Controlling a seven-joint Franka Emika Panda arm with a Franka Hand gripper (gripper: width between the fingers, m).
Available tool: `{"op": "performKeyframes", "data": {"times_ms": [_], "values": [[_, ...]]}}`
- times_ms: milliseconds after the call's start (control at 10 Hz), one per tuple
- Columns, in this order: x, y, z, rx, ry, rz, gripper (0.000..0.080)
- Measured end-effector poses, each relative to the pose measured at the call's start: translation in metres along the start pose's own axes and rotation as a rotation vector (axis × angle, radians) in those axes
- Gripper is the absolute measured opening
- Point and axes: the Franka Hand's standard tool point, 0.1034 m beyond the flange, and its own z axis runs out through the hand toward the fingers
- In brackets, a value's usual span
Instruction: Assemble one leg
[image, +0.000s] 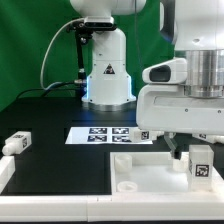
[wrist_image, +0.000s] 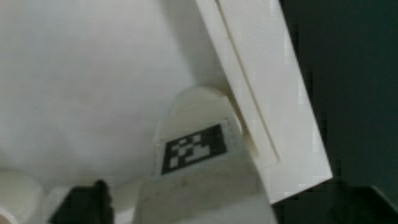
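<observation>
A leg, a short white peg with a black-and-white tag, stands upright in the corner of the large white tray-like part at the exterior view's right. My gripper hangs straight over it, jaws on either side. One dark finger shows beside the leg with a thin gap; the other is hidden. In the wrist view the leg sits against the tray's raised rim. A dark fingertip stands apart from it. Another leg lies on the black table at the exterior view's left.
The marker board lies flat behind the tray, in front of the robot base. A cable runs along the back at the exterior view's left. A green backdrop closes the rear.
</observation>
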Motion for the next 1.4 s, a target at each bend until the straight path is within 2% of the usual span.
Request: {"op": "performKeyframes", "data": {"times_ms": [100, 200, 300, 400, 500, 600, 700, 900, 1000, 1200, 1400], "values": [[0.0, 0.0, 0.0, 0.0, 0.0, 0.01, 0.0527], [0.0, 0.0, 0.0, 0.0, 0.0, 0.061, 0.0349], [0.0, 0.0, 0.0, 0.0, 0.0, 0.122, 0.0284], [0.0, 0.0, 0.001, -0.003, -0.001, 0.226, 0.0284], [0.006, 0.005, 0.0, -0.003, 0.001, 0.348, 0.0284], [0.011, 0.017, 0.0, -0.015, 0.0, 0.464, 0.0284], [0.011, 0.018, 0.0, -0.018, 0.0, 0.638, 0.0284], [0.007, 0.018, 0.0, 0.01, -0.001, 0.978, 0.0284], [0.006, 0.012, -0.001, 0.0, -0.024, 1.134, 0.0284], [0.006, 0.009, -0.001, -0.001, -0.031, 1.345, 0.0284], [0.004, 0.01, 0.0, -0.005, -0.039, 1.436, 0.0285]]}}
